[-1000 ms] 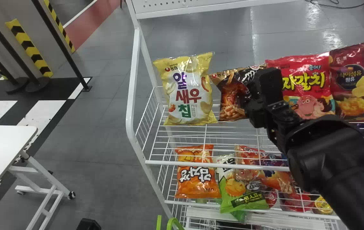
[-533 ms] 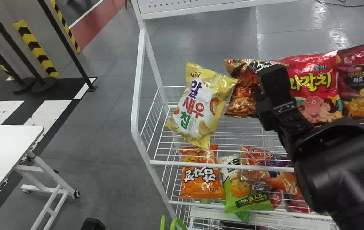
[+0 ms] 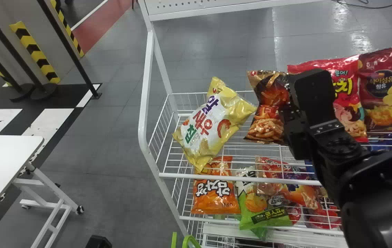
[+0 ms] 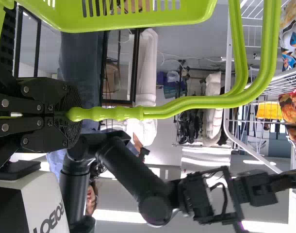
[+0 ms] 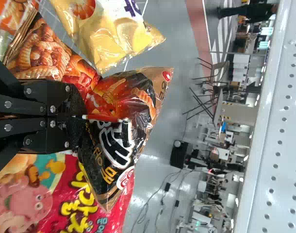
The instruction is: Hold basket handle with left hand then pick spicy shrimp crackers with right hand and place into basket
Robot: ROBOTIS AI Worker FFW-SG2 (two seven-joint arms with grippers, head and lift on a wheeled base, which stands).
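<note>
Right gripper [image 3: 290, 115]: your black fingers are closing on a fold of the spicy shrimp crackers [image 3: 267, 120]; in the right wrist view, the right gripper [image 5: 79, 116] is pressing into the middle of the creased bag.
Spicy shrimp crackers: this dark bag is standing roughly upright at your rack's upper shelf [image 3: 237, 175], between the yellow bag [image 3: 216, 120] and the red bag [image 3: 349, 117]. You are gripping it, but I cannot tell whether its bottom is resting on the wires.
Yellow bag: it is tilting, its top corner pointing up, its lower corner hanging near the shelf's front rail; one side corner is sitting just beside your dark bag.
Red bag: it is standing on the other side of your gripped bag, partly hiding behind your arm.
Maroon bag [image 3: 385, 100]: it is standing beside the red one, farther to your right.
Lower shelf [image 3: 275, 224]: an orange bag [image 3: 215, 198] is lying nearest the rack's left end, with a green bag [image 3: 268, 217] sitting next to it.
Left gripper [image 3: 99, 242]: part of it is showing at the head view's bottom edge; in the left wrist view, the left gripper [image 4: 65, 115] is clamping the end of your green handle [image 4: 119, 113].
Basket [image 4: 114, 24]: this green basket is hanging from that handle.
White table [image 3: 6, 155]: it is standing off to your left.
</note>
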